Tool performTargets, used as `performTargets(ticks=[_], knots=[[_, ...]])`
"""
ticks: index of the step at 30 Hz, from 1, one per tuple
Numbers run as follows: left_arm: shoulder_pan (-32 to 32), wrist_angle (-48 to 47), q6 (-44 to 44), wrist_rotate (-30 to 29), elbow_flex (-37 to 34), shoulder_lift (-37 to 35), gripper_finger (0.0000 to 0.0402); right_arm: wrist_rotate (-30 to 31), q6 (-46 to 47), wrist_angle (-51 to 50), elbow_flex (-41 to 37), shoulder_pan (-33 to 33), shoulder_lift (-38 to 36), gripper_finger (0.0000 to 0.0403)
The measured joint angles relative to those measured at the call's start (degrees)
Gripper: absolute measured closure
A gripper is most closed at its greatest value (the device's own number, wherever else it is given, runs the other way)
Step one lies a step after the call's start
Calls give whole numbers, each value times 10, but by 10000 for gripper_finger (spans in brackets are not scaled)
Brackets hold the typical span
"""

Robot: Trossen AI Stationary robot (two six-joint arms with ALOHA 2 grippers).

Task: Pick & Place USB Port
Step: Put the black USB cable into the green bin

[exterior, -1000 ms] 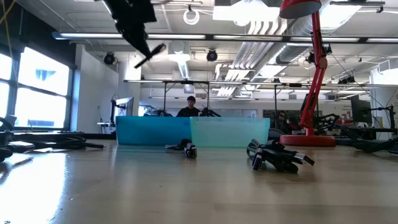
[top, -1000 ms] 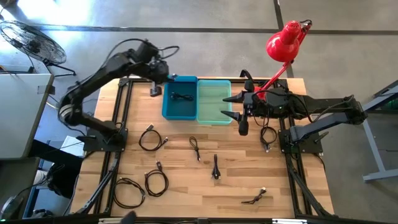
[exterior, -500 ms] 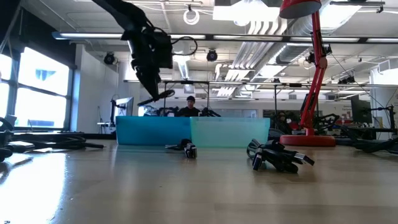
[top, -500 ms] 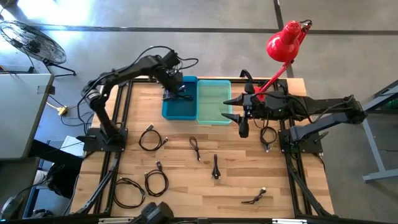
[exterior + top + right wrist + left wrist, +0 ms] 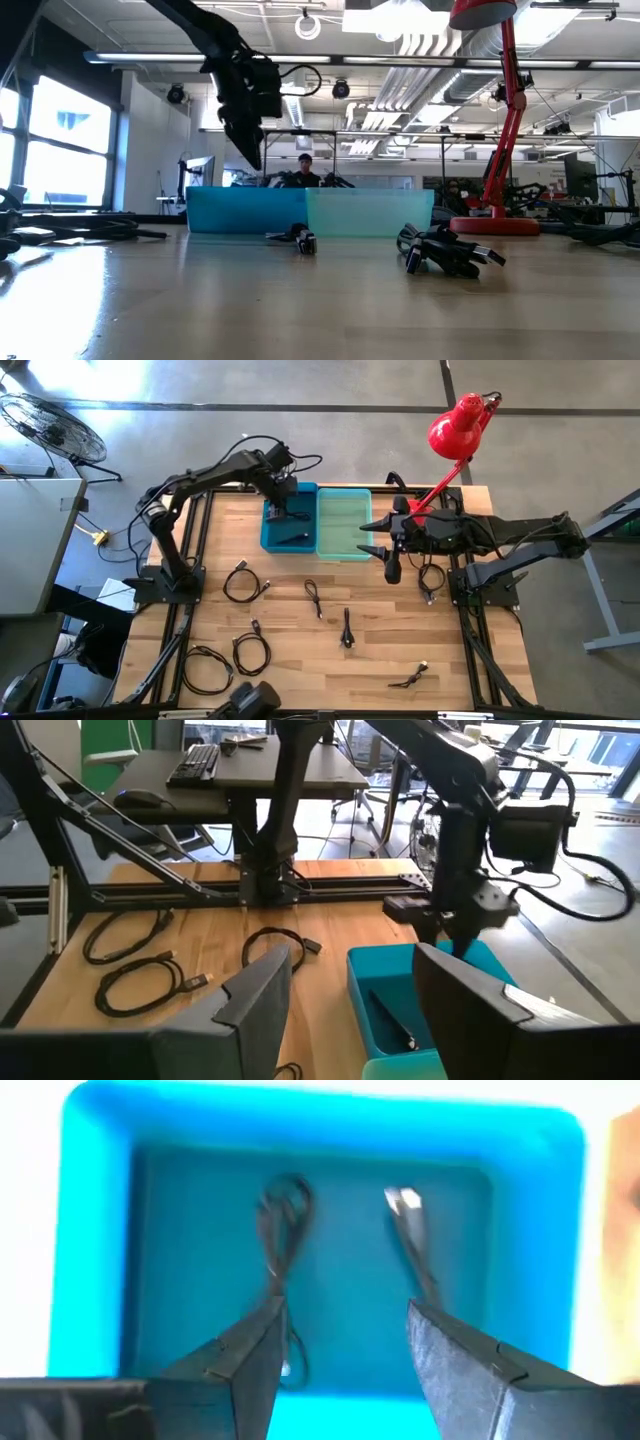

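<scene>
Above the blue bin [image 5: 290,525], left pincer [image 5: 280,508] hangs released over two cables [image 5: 283,1220]; right pincer [image 5: 385,532], released, waits beside the green bin [image 5: 344,526].

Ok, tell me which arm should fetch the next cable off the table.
Probably the left. Its gripper hangs open and empty over the blue bin, and most loose cables, such as the coiled one, lie on its side. The right gripper waits open beside the teal bin.

My left gripper [image 5: 282,510] hangs upper centre of the overhead frame, fingers [image 5: 250,1355] parted, pointing down; my right gripper [image 5: 380,540] waits right of centre, fingers spread.
</scene>
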Motion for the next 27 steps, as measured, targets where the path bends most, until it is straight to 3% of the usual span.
performTargets(ticks=[9, 18, 23, 27], knots=[[0, -246, -18, 38, 0, -94, 196, 0, -47, -2, 0, -5, 0, 201], [-73, -319, -66, 50, 0, -229, 196, -8, -58, -3, 0, -35, 0, 201], [-157, -329, -86, -1, 0, -290, 196, -11, -75, -13, 0, -43, 0, 201], [-232, -374, -185, -147, -3, -313, 197, -29, -77, -15, 0, -50, 0, 202]])
